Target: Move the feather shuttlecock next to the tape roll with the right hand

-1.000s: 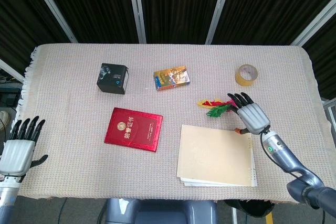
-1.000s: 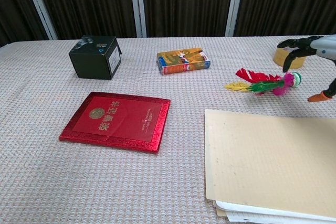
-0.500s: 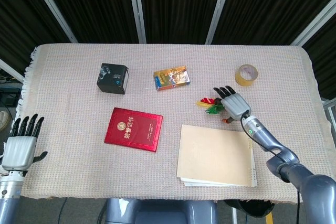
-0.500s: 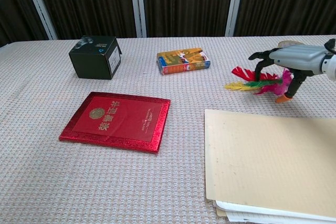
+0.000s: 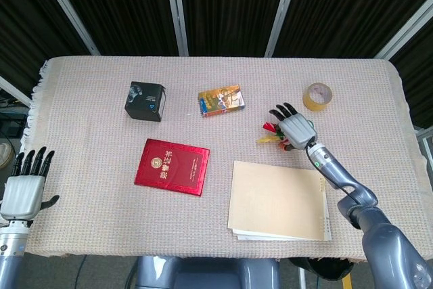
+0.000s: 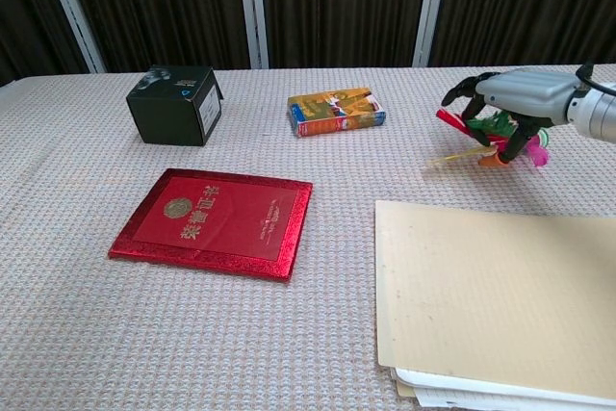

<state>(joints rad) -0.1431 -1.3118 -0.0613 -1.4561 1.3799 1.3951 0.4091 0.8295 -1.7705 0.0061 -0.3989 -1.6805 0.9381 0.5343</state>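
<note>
Right hand over feather shuttlecock, mid-right of table; grasp not confirmed.

Feather shuttlecock (image 6: 481, 141): red, green and yellow plumes fanned flat on the woven cloth, pink base tucked under the right hand (image 6: 510, 108). Fingers (image 5: 279, 112) curl down over the feathers; cannot tell whether they actually grip it. Tape roll (image 5: 316, 96), a tan ring lying flat, sits near, up and to the robot's right, apart from the shuttlecock. Cream folder (image 5: 277, 199) just in front; glossy red booklet (image 5: 172, 166), orange printed box (image 5: 220, 100) and matte black cube box (image 5: 145, 101) further left. Left hand (image 5: 26, 191) at the table's near-left corner, fingers straight and spread, empty. Versus 1.0 s ago: right hand has shifted left from beside the shuttlecock's base to over it; feathers now largely covered in the head view.
</note>
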